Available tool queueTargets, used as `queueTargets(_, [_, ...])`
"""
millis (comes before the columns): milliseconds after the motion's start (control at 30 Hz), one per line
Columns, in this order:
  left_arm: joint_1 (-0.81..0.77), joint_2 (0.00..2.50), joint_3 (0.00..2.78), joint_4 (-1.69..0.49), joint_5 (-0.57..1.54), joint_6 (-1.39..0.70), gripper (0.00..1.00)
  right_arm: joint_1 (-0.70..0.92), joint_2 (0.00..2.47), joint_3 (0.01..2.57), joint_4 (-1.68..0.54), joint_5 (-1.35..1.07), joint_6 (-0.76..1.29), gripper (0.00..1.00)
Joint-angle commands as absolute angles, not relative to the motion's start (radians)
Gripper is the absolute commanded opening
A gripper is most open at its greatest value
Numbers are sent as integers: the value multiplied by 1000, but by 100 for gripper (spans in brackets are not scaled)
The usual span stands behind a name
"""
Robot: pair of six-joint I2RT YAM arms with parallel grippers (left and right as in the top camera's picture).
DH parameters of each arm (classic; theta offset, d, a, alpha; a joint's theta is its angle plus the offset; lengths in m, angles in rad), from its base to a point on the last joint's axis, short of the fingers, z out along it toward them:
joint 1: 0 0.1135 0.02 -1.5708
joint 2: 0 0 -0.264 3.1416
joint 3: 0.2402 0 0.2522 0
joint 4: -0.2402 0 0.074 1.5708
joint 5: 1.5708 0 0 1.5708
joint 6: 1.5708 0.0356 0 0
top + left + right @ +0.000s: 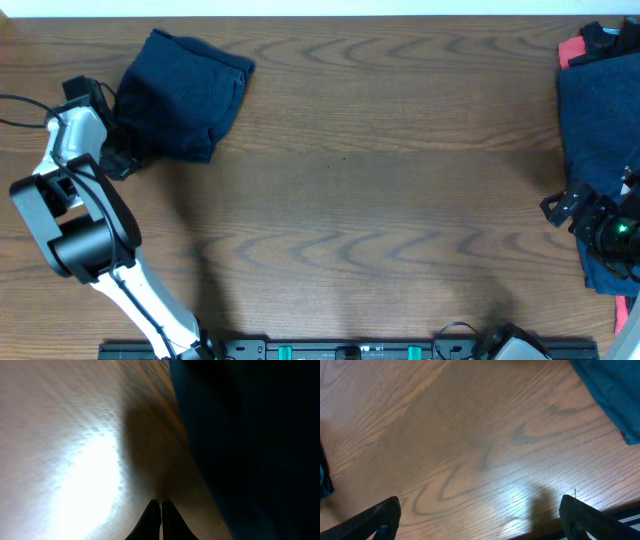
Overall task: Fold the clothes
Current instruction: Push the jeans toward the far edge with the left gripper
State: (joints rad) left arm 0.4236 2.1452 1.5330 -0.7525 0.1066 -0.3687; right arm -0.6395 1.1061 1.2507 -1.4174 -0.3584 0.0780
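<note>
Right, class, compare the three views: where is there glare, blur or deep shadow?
Overhead: even light, sharp, only soft shadows on the table. Left wrist: a white glare patch on the wood, everything blurred, the navy garment almost black, the shut left fingers a silhouette. Right wrist: crisp wood grain with a mild sheen, but the open right fingers at the corners are out of focus.

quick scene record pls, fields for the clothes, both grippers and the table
folded garment: navy, compact bundle, far left of the table
pile of clothes: navy, at the table's right edge
red item: peeks out at the pile's far corner
left gripper: shut, holding nothing, beside the folded garment
right gripper: open, holding nothing, over bare wood next to the pile
table: dark wood grain, middle bare
</note>
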Motion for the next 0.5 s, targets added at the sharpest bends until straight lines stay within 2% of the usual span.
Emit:
queueTargets(0, [424,2185,1533,-733,172,-381,6,-640,1107,1259,-1419,-352,62,99])
queueTargets(467, [338,2280,1533,-487,266,-529,6,-640,1107,1259,-1419,-352,62,99])
